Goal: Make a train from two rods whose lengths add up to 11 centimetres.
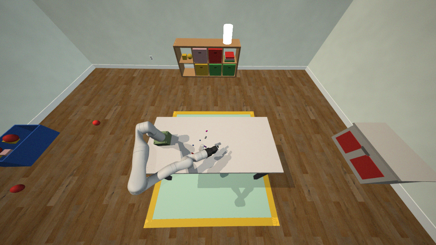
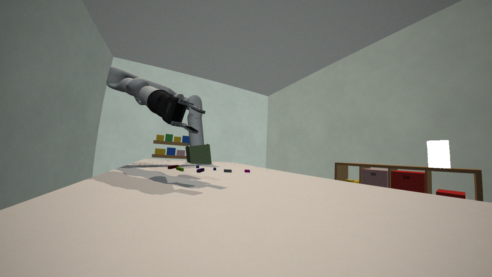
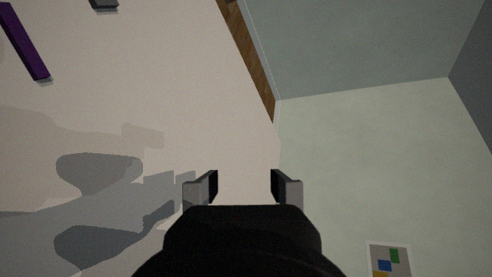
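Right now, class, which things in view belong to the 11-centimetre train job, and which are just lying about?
Job: lime rod and purple rod (5 + 6); open, empty gripper.
Lying about: red rod, grey rod, magenta rod, blue rods, shelf unit.

Purple rod (image 3: 24, 42), grey rod (image 3: 103, 4), white table (image 3: 184, 77).

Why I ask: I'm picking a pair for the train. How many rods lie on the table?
7, left to right in the exterior view: red, lime, blue, purple, second blue, grey, magenta. Others may be hidden.
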Robot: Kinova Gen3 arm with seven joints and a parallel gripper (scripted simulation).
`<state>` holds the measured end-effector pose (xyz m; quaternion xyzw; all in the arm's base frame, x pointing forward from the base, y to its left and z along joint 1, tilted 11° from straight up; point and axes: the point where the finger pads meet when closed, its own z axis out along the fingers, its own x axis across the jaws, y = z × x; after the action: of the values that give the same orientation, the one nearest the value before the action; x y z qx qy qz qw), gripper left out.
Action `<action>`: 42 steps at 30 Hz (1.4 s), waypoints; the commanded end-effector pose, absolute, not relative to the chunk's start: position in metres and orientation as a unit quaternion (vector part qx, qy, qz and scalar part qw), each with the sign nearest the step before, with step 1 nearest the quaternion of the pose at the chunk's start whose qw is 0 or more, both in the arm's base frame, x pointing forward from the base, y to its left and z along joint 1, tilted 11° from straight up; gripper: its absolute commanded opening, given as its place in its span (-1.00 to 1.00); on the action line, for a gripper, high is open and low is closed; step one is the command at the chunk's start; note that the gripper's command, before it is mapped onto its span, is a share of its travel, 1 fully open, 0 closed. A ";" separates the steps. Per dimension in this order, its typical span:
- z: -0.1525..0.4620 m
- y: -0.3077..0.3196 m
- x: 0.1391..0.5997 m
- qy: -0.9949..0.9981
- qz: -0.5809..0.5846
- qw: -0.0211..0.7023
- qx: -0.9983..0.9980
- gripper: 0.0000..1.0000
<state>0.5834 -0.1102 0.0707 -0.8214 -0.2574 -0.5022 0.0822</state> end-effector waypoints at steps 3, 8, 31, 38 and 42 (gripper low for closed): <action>0.070 -0.108 0.581 -0.279 -0.494 0.079 -0.820 1.00; 0.070 -0.108 0.581 -0.279 -0.494 0.079 -0.820 1.00; 0.067 -0.106 0.576 -0.317 -0.476 0.074 -0.817 1.00; 0.064 -0.104 0.572 -0.339 -0.465 0.072 -0.814 1.00; 0.064 -0.104 0.572 -0.339 -0.465 0.072 -0.814 1.00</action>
<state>0.5704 -0.1057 0.0605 -0.8163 -0.3340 -0.4655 0.0742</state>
